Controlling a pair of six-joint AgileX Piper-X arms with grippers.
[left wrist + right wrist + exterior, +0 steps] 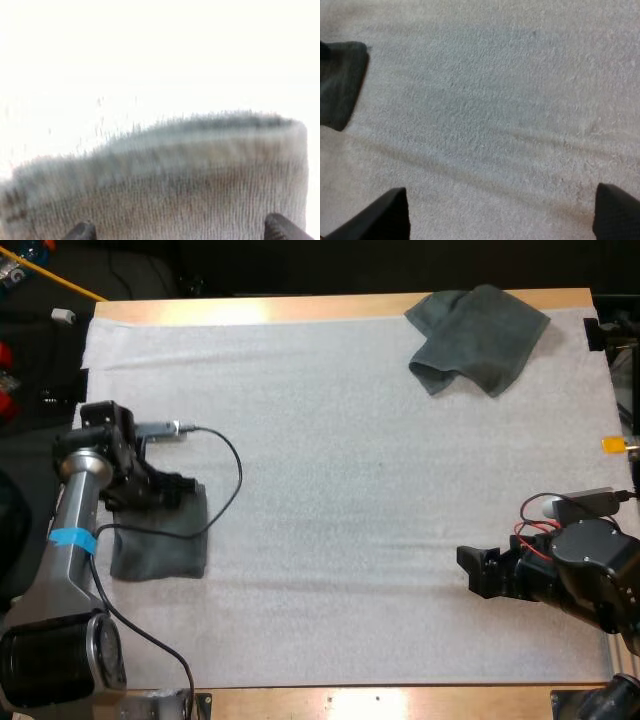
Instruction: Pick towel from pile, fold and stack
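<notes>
Left gripper (pixel 186 490) was at the far edge of the folded towel (pixel 160 545), on the left side of the white mat (pixel 350 490), its fingers (pixel 282 229) spread wide and holding nothing (the cloth lay flat beneath them). Right gripper (pixel 478 572) stood open over bare mat. Crumpled towel (pixel 478 340) lay at the far right corner.

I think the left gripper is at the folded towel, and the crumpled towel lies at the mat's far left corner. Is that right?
Not quite. The crumpled towel lies at the far right corner of the mat, not the far left, as the high view shows. The left gripper is indeed at the folded towel.
</notes>
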